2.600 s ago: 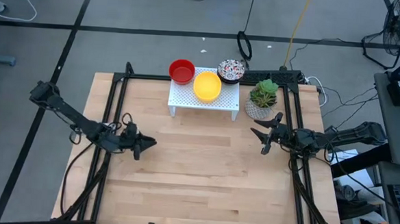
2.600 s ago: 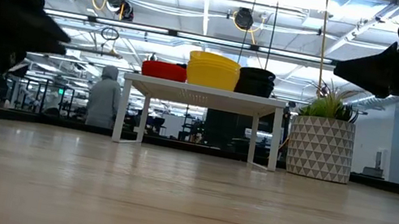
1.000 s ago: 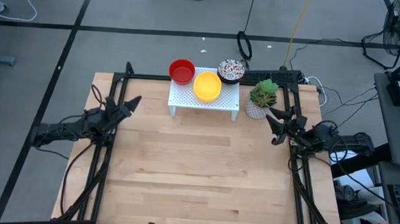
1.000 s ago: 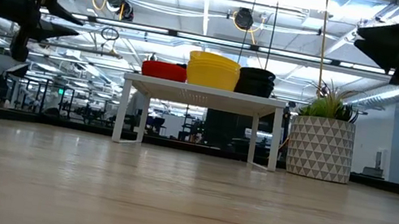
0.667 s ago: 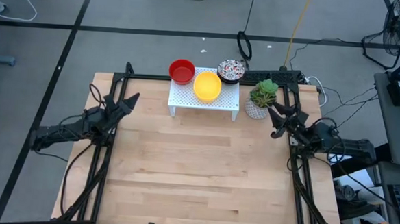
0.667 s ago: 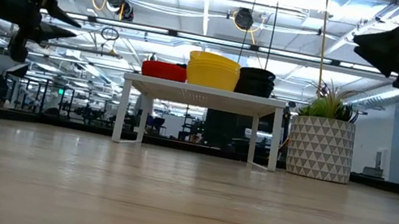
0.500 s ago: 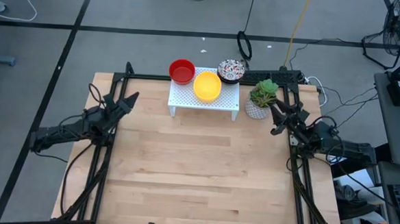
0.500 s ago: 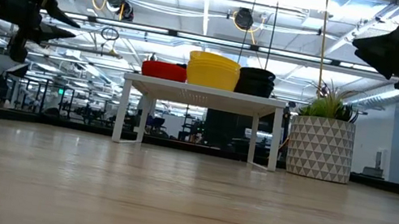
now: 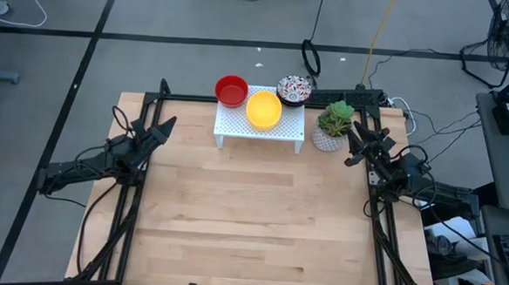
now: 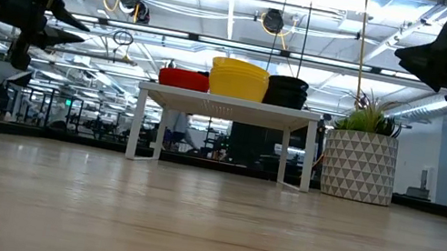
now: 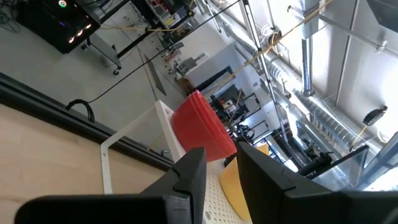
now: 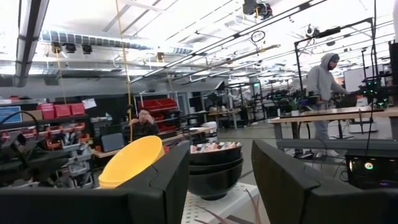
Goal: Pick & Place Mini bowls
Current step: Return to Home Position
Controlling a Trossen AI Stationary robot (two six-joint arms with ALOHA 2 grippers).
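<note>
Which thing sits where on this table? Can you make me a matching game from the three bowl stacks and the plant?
Things:
1. red bowls
2. yellow bowls
3. speckled bowls
4. potted plant

Places:
A. on the table, beside the rack, on the right arm's side
B. middle of the rack
C. rack's end nearer the left arm
D. rack's end nearer the right arm

Pairs: 1-C, 2-B, 3-D, 4-A.
</note>
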